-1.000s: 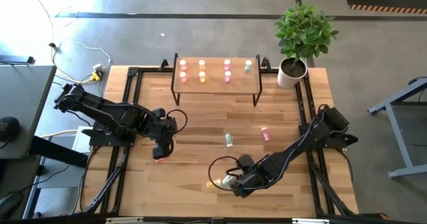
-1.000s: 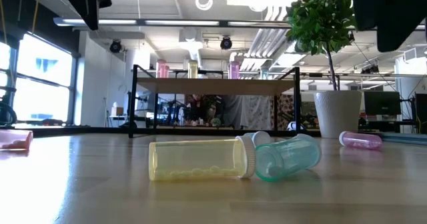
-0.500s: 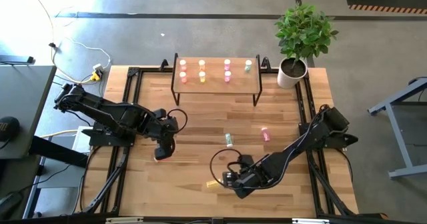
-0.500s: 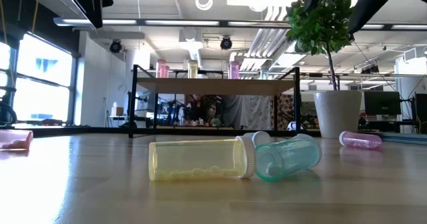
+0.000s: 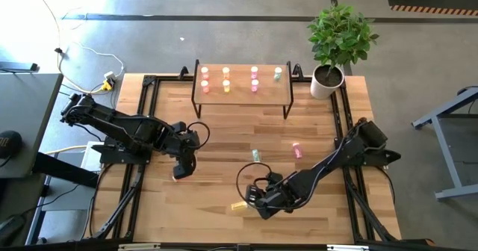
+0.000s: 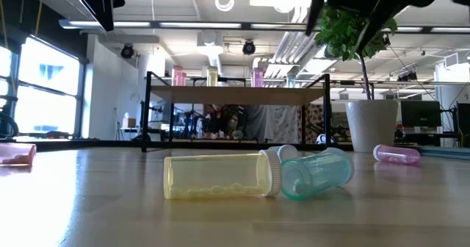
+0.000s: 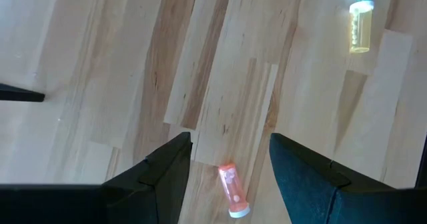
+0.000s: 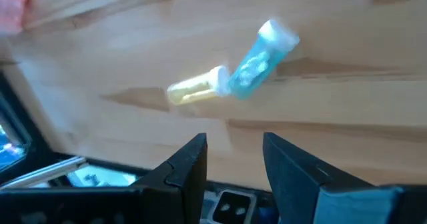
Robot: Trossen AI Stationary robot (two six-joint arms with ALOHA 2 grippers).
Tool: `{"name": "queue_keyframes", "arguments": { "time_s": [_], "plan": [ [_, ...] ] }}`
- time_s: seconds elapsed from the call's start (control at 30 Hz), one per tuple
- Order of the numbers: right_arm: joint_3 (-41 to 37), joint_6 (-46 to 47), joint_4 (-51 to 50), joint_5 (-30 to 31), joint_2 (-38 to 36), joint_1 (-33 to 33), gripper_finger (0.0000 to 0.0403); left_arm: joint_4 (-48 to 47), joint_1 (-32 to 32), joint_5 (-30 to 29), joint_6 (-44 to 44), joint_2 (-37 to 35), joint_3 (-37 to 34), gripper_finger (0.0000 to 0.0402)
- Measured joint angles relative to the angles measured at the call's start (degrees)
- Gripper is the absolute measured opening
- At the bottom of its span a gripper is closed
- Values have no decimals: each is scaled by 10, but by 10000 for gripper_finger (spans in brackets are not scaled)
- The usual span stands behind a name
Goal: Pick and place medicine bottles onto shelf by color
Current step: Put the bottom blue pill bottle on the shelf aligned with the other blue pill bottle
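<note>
The shelf [image 5: 243, 87] stands at the table's far edge with several bottles upright on it in colour groups. A yellow bottle [image 8: 195, 86] and a pale green bottle [image 8: 260, 57] lie on their sides near the table's near edge, and the yellow cap touches the green bottle [image 6: 316, 173]. My right gripper [image 5: 258, 199] hovers open just above and beside them, pointing steeply down. A red-orange bottle [image 7: 233, 192] lies on its side at the left. My left gripper [image 5: 181, 170] hangs open above it, and its fingers frame the bottle in the left wrist view.
Another green bottle [image 5: 257, 155] and a pink bottle [image 5: 297, 149] lie on the tabletop's middle. A potted plant [image 5: 336, 42] stands at the far right corner. Black frame rails [image 5: 142, 131] run along the table's left and right sides.
My right gripper has rolled strongly about its own axis and shifted a little toward the table's left, over the yellow and green bottles. Its fingers stay open. The bottles have not moved.
</note>
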Motion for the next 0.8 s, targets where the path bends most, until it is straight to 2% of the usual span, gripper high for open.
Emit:
{"name": "queue_keyframes", "arguments": {
  "time_s": [0.17, 0.57, 0.8],
  "plan": [
    [0, 0, 43, -24, 24, -15, 138, 2, 0, 0, 0, 0, 0, 195],
    [0, 21, 40, -104, 61, -37, 138, 7, 0, 0, 0, 0, 0, 195],
    [0, 33, 55, -107, 77, -50, 138, 9, 0, -1, 0, 0, 0, 195]
  ]
}}
